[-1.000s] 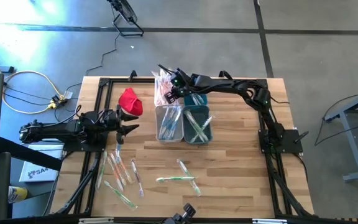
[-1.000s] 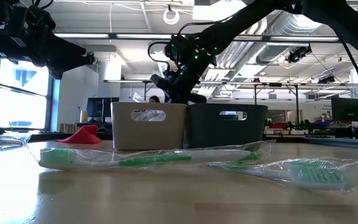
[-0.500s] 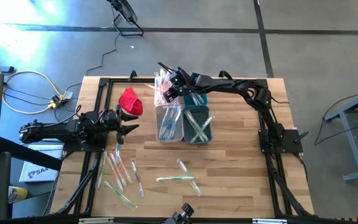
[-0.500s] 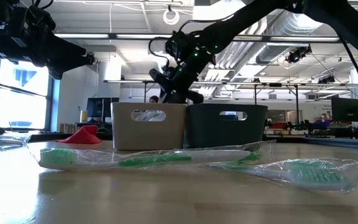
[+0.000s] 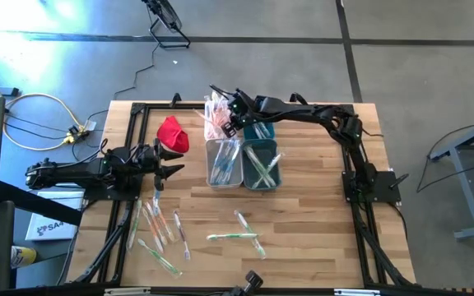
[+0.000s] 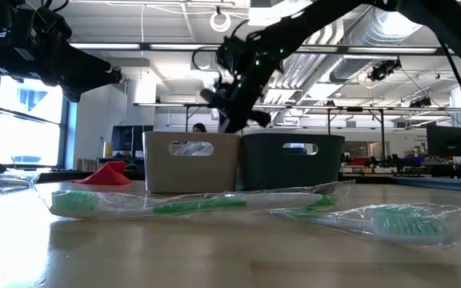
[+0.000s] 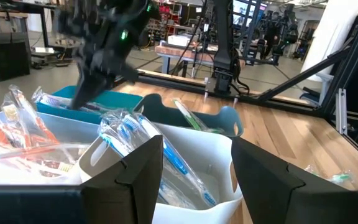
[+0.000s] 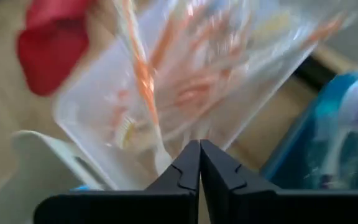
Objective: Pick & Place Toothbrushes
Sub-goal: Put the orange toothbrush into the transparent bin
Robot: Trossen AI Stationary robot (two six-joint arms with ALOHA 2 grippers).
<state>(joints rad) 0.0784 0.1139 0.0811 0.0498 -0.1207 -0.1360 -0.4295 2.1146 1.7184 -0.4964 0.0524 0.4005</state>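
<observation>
Nearest the table's front edge, loose clear-wrapped toothbrushes [image 5: 239, 236] lie flat on the pale wooden table [image 5: 311, 222]: a green-handled one runs side to side, and a cluster at front left lies mostly front to back. The left gripper [image 5: 174, 161], fingers spread wide and empty, hangs beyond that cluster, facing the bins. Mid-table, the white rectangular plastic bin [image 5: 223, 163] and teal rectangular plastic bin [image 5: 261, 164] stand side by side, each holding a few wrapped brushes with room to spare. Behind the white bin, the right gripper [image 5: 230, 122] is pinched fully together at a clear wrapper of orange-handled brushes [image 8: 185, 93]; whether it grips it cannot be told. A crumpled red cloth [image 5: 172, 133] sits to their left.
</observation>
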